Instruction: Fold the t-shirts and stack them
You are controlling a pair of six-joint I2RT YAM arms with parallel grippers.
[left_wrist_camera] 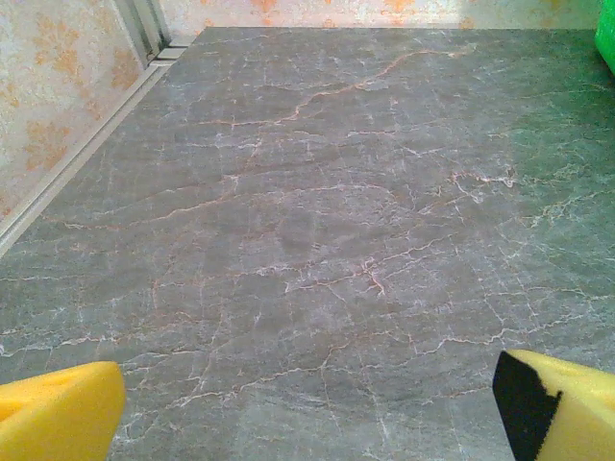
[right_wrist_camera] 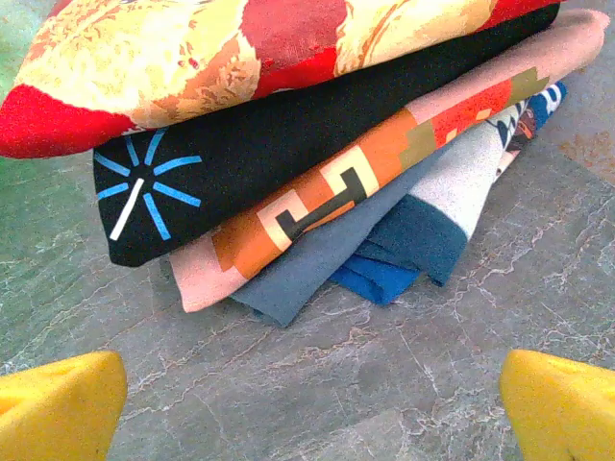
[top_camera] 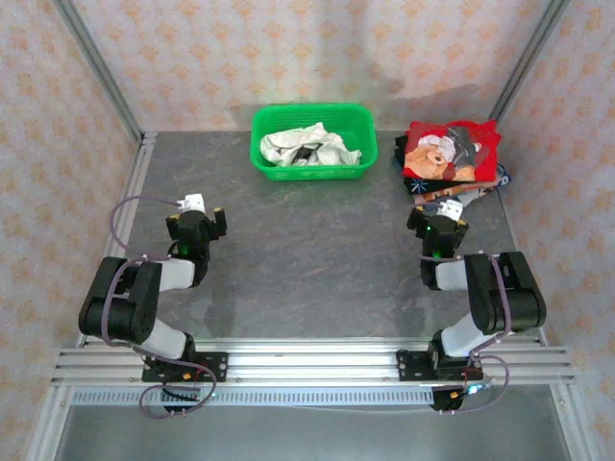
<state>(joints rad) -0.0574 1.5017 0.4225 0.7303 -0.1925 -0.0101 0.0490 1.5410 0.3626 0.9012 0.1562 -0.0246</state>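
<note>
An off-white t-shirt [top_camera: 307,147] lies crumpled inside the green mesh basket [top_camera: 264,120] at the back centre. A stack of folded coloured t-shirts [top_camera: 450,158] sits at the back right, topped by a red one with a teddy-bear print [right_wrist_camera: 269,43]; below it lie black [right_wrist_camera: 288,144], pink-orange and blue layers. My right gripper [top_camera: 442,209] stands open just in front of this stack, yellow fingertips [right_wrist_camera: 62,403] wide apart over bare table. At the left, the left gripper [top_camera: 199,213] is open too, its yellow fingertips [left_wrist_camera: 58,413] spread above the grey marbled surface, nothing between them.
The grey marbled table [top_camera: 307,259] stretches between both arms. Patterned walls and metal frame rails [top_camera: 135,182] border the left, back and right. A corner of the green basket [left_wrist_camera: 607,38] shows at the upper right of the left wrist view.
</note>
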